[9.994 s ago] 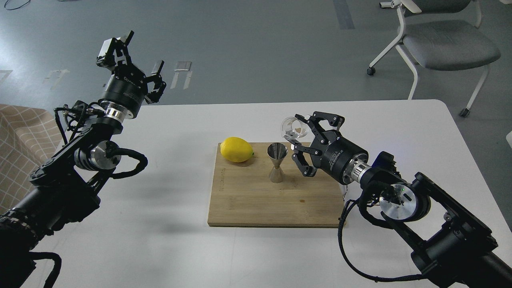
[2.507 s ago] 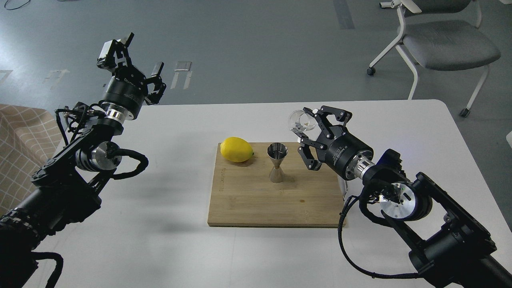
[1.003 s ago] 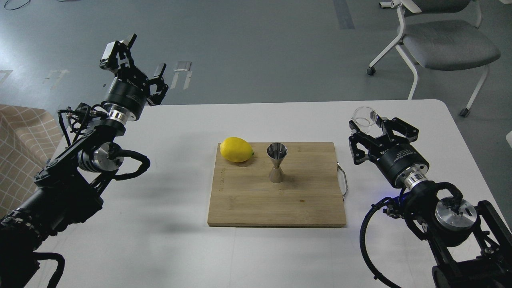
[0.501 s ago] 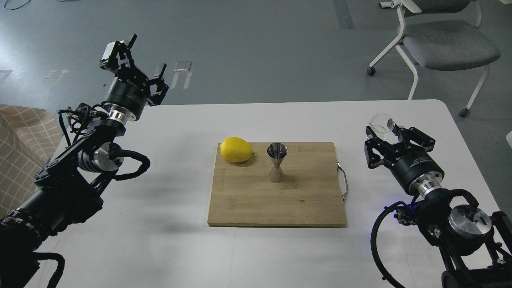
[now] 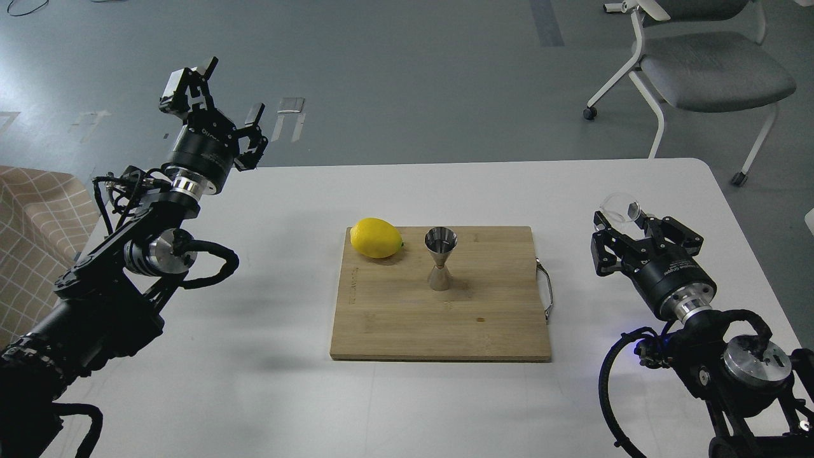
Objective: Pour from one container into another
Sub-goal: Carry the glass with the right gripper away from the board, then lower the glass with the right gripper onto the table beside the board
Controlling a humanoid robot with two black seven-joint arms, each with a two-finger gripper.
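The small clear glass cup (image 5: 615,203) is at the right side of the white table (image 5: 286,394), upright, low over the surface. My right gripper (image 5: 626,219) is shut on it, its fingers on either side of the glass. Whether the cup's base touches the table I cannot tell. The shiny steel jigger (image 5: 441,257) stands upright on the bamboo cutting board (image 5: 439,324), well left of the cup. My left gripper (image 5: 219,95) hangs open and empty above the table's far left edge.
A yellow lemon (image 5: 376,237) lies on the board just left of the jigger. A metal handle (image 5: 545,286) sticks out of the board's right edge. A grey chair (image 5: 699,63) stands beyond the table's far right corner. A beige checked surface (image 5: 32,222) lies at the left.
My right gripper has carried the glass cup from above the jigger out to the right and down, turning it upright. The left arm has barely shifted. Jigger and lemon stay put.
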